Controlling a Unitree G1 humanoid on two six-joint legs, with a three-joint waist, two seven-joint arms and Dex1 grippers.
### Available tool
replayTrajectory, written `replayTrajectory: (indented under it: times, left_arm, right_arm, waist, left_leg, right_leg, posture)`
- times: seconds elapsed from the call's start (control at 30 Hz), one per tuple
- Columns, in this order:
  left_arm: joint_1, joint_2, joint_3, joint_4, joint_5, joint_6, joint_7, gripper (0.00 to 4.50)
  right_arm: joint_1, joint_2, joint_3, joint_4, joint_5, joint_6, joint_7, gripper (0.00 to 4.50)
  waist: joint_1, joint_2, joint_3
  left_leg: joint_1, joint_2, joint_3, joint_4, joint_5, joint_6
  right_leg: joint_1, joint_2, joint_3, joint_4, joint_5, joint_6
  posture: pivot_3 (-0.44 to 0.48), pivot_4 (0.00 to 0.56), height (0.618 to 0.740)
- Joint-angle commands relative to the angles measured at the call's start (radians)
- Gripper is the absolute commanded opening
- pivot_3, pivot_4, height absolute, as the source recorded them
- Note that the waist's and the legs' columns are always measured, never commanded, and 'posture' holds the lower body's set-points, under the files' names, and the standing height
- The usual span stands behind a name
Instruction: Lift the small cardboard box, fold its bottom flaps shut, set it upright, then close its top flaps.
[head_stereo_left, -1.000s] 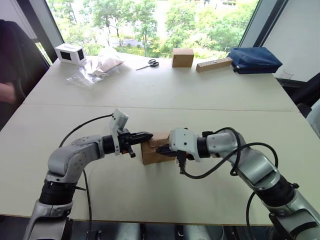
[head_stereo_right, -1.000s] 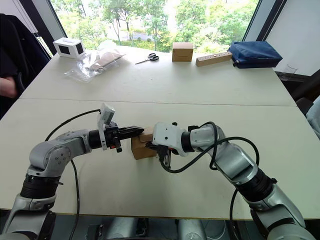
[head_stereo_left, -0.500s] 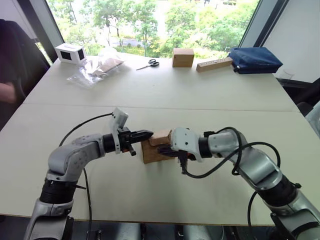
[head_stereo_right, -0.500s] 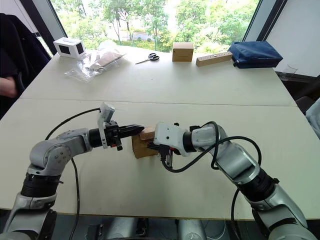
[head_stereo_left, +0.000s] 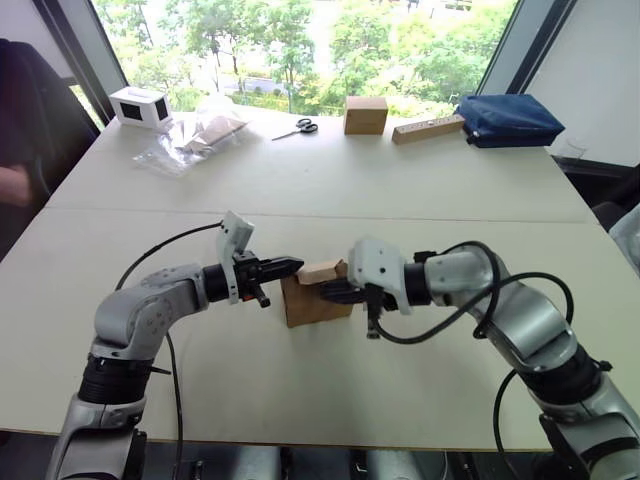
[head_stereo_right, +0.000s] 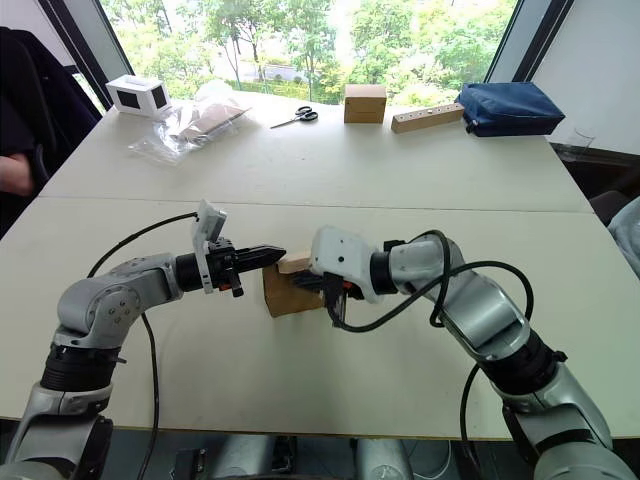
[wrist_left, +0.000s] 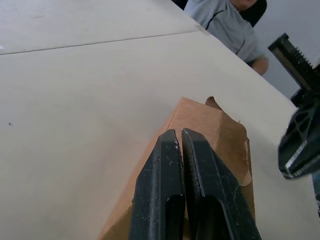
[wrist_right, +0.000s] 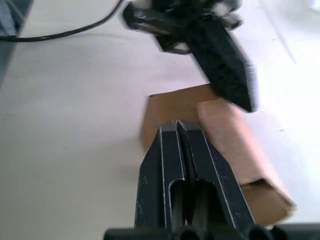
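Pale table (head_stereo_left: 420, 190) under a bright window; I see the small cardboard box (head_stereo_left: 312, 300) near the front edge, between both arms. Left gripper (head_stereo_left: 288, 266) clenched, tips at the box's upper left edge. Right gripper (head_stereo_left: 332, 291) clenched against its right side, possibly touching; one top flap (head_stereo_left: 320, 271) stands raised

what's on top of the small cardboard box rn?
One raised top flap angled up on the small cardboard box. The left hand and right hand, both shut, meet at its upper edge. The inside is covered.
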Motion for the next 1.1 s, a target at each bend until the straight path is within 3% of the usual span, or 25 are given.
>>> replayTrajectory:
  times: [0.03,0.63,1.1]
  left_arm:
    - [0.007,0.003,0.000,-0.026,0.014,-0.023,-0.002,0.13]
    - [0.027,-0.025,-0.001,-0.021,0.015,-0.007,0.014,0.13]
    - [0.033,-0.037,0.005,0.003,0.022,-0.005,0.031,0.13]
  right_arm:
    - [-0.024,0.022,0.028,0.035,-0.046,-0.060,-0.009,0.00]
    - [-0.030,0.039,0.084,0.096,-0.138,-0.145,0.021,0.00]
    - [-0.023,0.042,0.072,0.048,-0.119,-0.135,0.067,0.00]
  waist:
    - [0.000,0.000,0.000]
    - [0.001,0.000,0.000]
    - [0.001,0.000,0.000]
  left_leg:
    - [0.000,0.000,0.000,0.000,0.000,0.000]
    - [0.000,0.000,0.000,0.000,0.000,-0.001]
    - [0.000,0.000,0.000,0.000,0.000,-0.001]
  right_leg:
    - [0.000,0.000,0.000,0.000,0.000,0.000]
    - [0.000,0.000,0.000,0.000,0.000,0.000]
    - [0.000,0.000,0.000,0.000,0.000,0.000]
  posture:
    - [0.000,0.150,0.740]
    - [0.000,0.150,0.740]
    - [0.000,0.150,0.740]
